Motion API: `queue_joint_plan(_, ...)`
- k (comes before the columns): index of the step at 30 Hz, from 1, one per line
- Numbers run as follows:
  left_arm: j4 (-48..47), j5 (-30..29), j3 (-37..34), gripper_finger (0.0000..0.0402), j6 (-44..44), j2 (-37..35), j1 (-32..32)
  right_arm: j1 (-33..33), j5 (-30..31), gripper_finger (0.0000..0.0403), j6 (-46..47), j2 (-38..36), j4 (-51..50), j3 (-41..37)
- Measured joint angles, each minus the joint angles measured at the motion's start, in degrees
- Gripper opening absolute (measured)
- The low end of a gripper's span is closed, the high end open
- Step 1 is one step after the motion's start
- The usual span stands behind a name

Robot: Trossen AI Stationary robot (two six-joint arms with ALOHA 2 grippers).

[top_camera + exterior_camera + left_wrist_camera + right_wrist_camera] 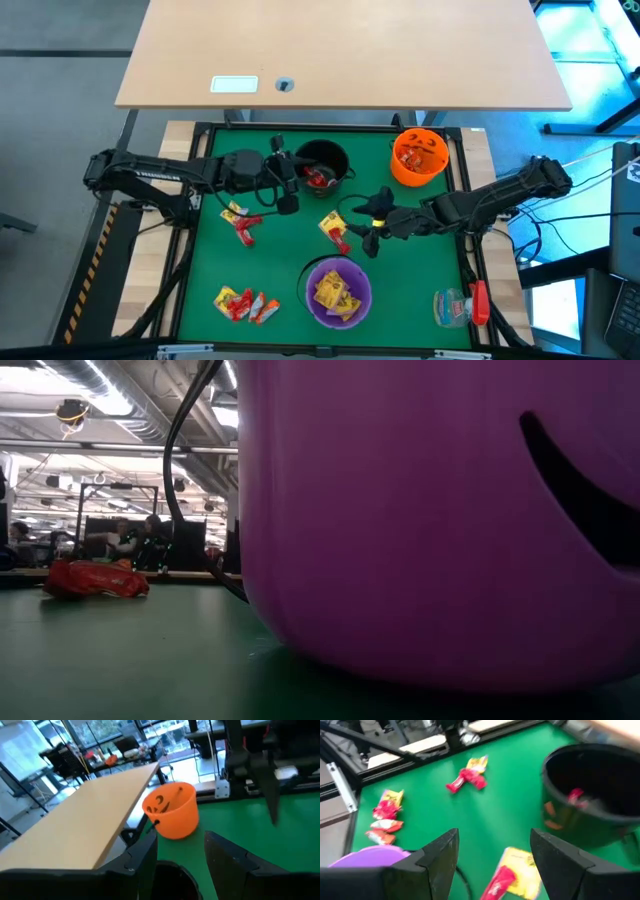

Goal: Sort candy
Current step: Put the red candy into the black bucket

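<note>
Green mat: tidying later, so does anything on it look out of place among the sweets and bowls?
Yes: a clear plastic item with a red part lies near the mat's corner beside the purple bowl; it isn't candy.

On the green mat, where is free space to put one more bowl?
Bare: the far-left corner of the green mat and the near-right stretch between the purple bowl and the clear plastic item. Crowded: the middle, around the black bowl and both arms.

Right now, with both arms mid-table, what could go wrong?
1. The right pincer is open over the yellow and red candy, which lie touching; it may grab both colours at once.
2. The left pincer is open at the black bowl's rim and could bump it.
3. The purple bowl sits close beside the right arm and may get nudged.
</note>
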Motion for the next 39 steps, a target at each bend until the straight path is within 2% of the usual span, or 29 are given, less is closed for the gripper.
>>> queue_joint_plan(5, -2.5, 1.4, -1.2, 0.0151, -2.4, -3.9, -0.2, 3.8, 9.0, 0.0243, -2.2, -2.7, -3.7, 0.0)
queue_joint_plan(9, 1.3, 4.1, -7.5, 0.0151, -7.5, -8.3, -0.1, 7.0, 15.9, 0.0243, -2.1, -3.2, -6.3, 0.0)
queue_joint_plan(13, 2.2, 4.8, -15.4, 0.0151, -13.8, -13.1, -0.5, 7.5, 14.7, 0.0243, -1.8, -2.9, -6.5, -1.1)
queue_joint_plan(17, 2.0, 4.8, -22.2, 0.0151, -19.7, -16.5, -0.7, 7.6, 13.7, 0.0243, 0.2, -3.8, -3.3, -6.7)
queue_joint_plan(21, 1.3, 6.8, -26.4, 0.0151, -24.8, -18.0, -2.0, 7.9, 13.3, 0.0243, 1.4, -7.0, 5.6, -14.3)
queue_joint_plan(25, -2.8, 6.1, -27.3, 0.0151, -28.0, -17.7, -3.3, 7.8, 13.5, 0.0243, 1.0, -10.4, 16.3, -20.9)
queue_joint_plan(27, -2.9, 5.1, -27.3, 0.0151, -28.5, -17.6, -3.9, 7.8, 15.1, 0.0243, 1.1, -11.2, 20.4, -23.1)
queue_joint_plan(32, 2.2, 0.5, -27.3, 0.0151, -25.1, -16.9, -4.2, 7.8, 15.6, 0.0243, 1.7, -11.2, 22.3, -25.1)
queue_joint_plan(39, 7.2, 1.2, -27.2, 0.0151, -18.8, -16.8, -3.1, 7.8, 17.3, 0.0243, 0.8, -11.2, 25.0, -25.1)
